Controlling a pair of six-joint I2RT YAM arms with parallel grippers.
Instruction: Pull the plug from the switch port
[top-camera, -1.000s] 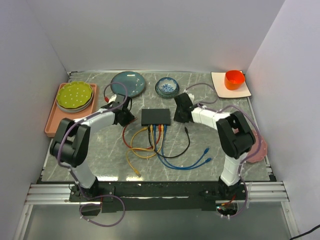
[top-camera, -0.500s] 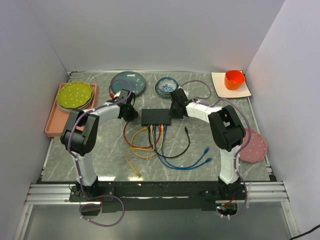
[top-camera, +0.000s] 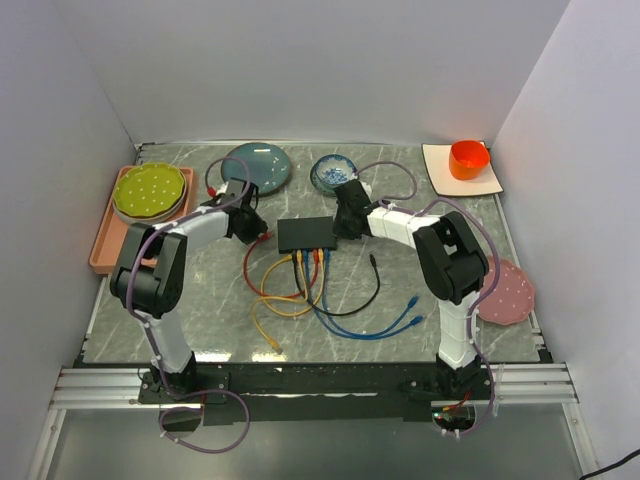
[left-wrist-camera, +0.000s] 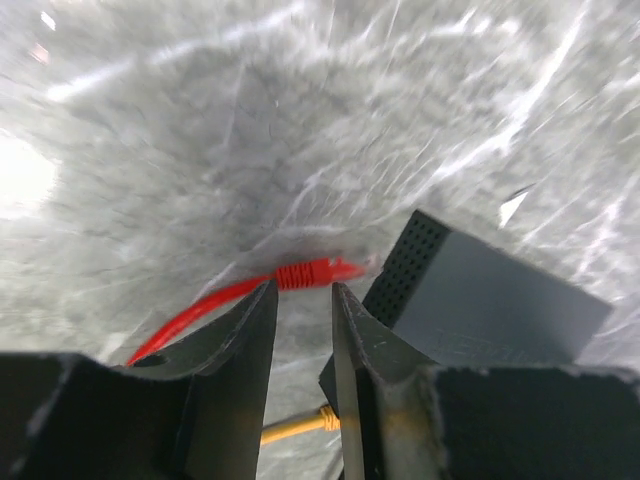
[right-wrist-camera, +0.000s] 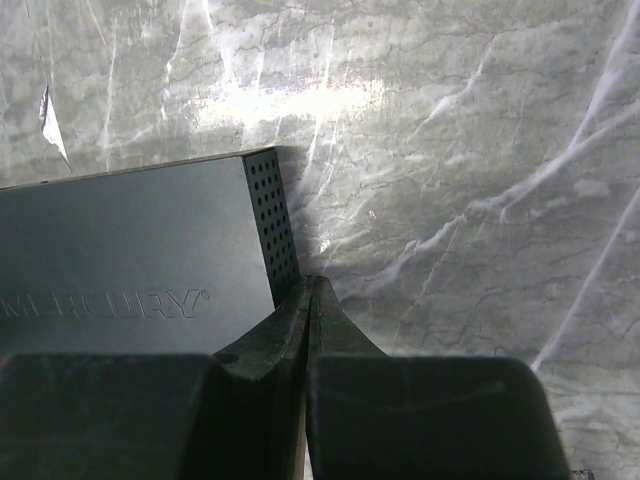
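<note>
- Seeing the switch (top-camera: 308, 234) lying flat at the middle of the table (top-camera: 200, 300), with cables (top-camera: 300, 290) trailing from its near edge.
- Spotting a red plug (left-wrist-camera: 318, 272) lying loose just beside the vented left end.
- Holding the left gripper (left-wrist-camera: 303, 290) low just short of that plug, fingers slightly apart and gripping nothing.
- Keeping the right gripper (right-wrist-camera: 308, 292) at the switch's right-end corner, fingers closed together and empty.
</note>
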